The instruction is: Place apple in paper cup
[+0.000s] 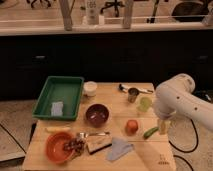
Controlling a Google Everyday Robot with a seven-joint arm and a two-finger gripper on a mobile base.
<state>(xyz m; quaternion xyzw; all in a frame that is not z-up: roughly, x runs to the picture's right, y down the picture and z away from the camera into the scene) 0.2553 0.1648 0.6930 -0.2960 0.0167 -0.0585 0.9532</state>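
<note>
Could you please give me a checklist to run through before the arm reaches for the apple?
1. Apple sits free on the table, nothing on top of it: ok.
2. Gripper is open and empty, hanging to the right of the apple: ok.
3. Paper cup stands upright beside the green tray: ok.
4. Paper cup is empty inside: cannot tell.
5. Clear side approach to the apple: not ok, as the green vegetable lies between the gripper and the apple.
6. Low carry route to the cup: not ok, as the purple bowl sits between them, so lift over it.
</note>
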